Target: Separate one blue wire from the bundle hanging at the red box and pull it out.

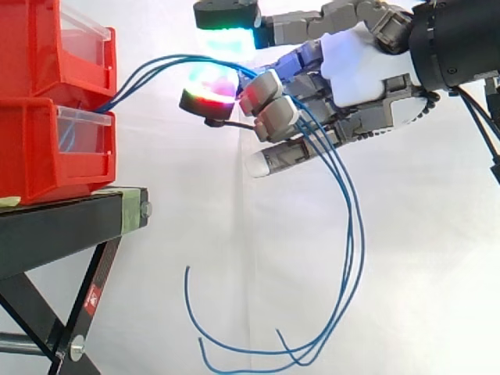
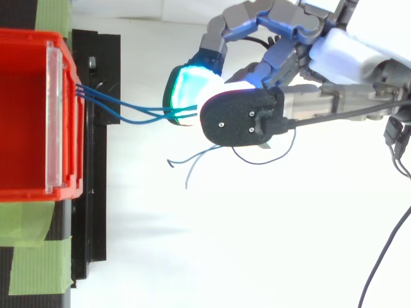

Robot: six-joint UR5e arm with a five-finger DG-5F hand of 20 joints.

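Three blue wires (image 1: 156, 62) leave the gap between the two stacked red bins (image 1: 47, 148), arch to the right and run into my hand (image 1: 359, 70). In the top view the blue wires (image 2: 128, 112) fan out from the bin's front and meet between the glowing fingertips (image 2: 189, 90). The wires pass between the upper green-lit pad (image 1: 226, 35) and the lower red-lit pad (image 1: 209, 92), with curled fingers closed over them. Behind the fingers they drop in long loops (image 1: 344, 266), and their loose ends (image 1: 187, 273) curl upward.
The bins sit on a black stand (image 1: 70, 223) whose legs slant down at the left. Green tape (image 2: 38, 266) marks the stand top beside the red bin (image 2: 69, 160). A white curtain backs everything.
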